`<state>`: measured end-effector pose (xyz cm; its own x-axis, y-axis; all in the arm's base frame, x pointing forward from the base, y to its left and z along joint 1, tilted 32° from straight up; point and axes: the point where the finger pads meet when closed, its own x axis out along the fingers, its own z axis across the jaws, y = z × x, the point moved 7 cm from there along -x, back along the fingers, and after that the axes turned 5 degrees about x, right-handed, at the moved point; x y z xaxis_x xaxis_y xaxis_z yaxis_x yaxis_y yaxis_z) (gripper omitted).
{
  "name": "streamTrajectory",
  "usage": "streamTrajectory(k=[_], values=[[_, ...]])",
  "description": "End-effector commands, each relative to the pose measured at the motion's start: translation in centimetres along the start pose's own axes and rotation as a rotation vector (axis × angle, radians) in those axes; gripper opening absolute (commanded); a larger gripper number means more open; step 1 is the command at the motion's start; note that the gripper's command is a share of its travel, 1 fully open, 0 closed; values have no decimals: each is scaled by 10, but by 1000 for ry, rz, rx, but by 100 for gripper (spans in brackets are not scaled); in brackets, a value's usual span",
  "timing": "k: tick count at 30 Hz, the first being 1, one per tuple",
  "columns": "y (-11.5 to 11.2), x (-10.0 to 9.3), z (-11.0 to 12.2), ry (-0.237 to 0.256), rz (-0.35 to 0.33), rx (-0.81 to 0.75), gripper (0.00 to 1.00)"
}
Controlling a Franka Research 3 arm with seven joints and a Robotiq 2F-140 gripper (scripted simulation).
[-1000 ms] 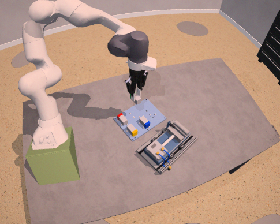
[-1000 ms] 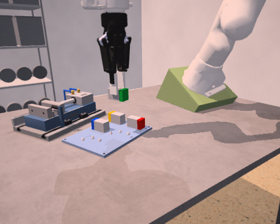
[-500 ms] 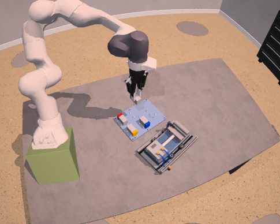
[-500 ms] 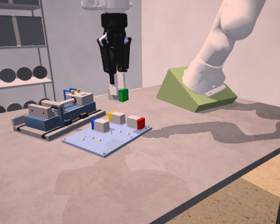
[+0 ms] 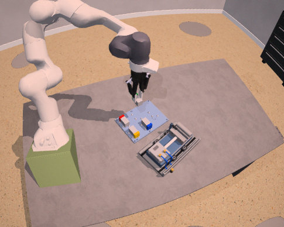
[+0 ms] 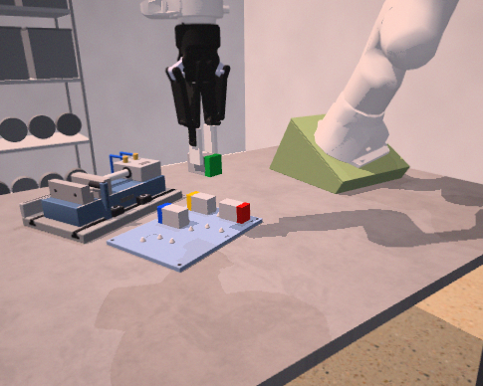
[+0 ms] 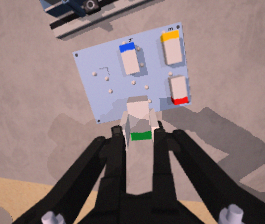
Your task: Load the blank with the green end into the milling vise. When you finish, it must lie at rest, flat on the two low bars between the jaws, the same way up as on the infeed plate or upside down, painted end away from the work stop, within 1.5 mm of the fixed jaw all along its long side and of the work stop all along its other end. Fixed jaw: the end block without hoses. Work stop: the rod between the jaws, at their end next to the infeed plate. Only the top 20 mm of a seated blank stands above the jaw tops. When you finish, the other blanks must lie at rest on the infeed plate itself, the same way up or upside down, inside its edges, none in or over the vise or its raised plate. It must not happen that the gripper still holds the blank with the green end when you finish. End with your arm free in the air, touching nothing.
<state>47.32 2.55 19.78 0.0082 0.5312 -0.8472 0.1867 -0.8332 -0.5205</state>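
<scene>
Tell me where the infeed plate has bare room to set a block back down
The infeed plate is bare around the small pegs on the half away from the yellow-ended blank and red-ended blank. That side and the blue-ended blank are crowded.
</scene>
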Motion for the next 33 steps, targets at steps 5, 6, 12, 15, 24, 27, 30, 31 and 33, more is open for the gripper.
streamTrajectory(k=[5, 6, 12, 15, 24, 27, 30, 31, 33], values=[[0, 0, -2, -1, 6, 105, 0], [0, 0, -2, -1, 6, 105, 0], [0, 0, -2, 1, 2, 283, 0], [0, 0, -2, 1, 2, 283, 0], [0, 0, -2, 1, 2, 283, 0], [0, 0, -2, 2, -2, 368, 0], [1, -1, -2, 2, 0, 460, 0], [1, -1, -2, 2, 0, 460, 0], [1, -1, -2, 2, 0, 460, 0]])
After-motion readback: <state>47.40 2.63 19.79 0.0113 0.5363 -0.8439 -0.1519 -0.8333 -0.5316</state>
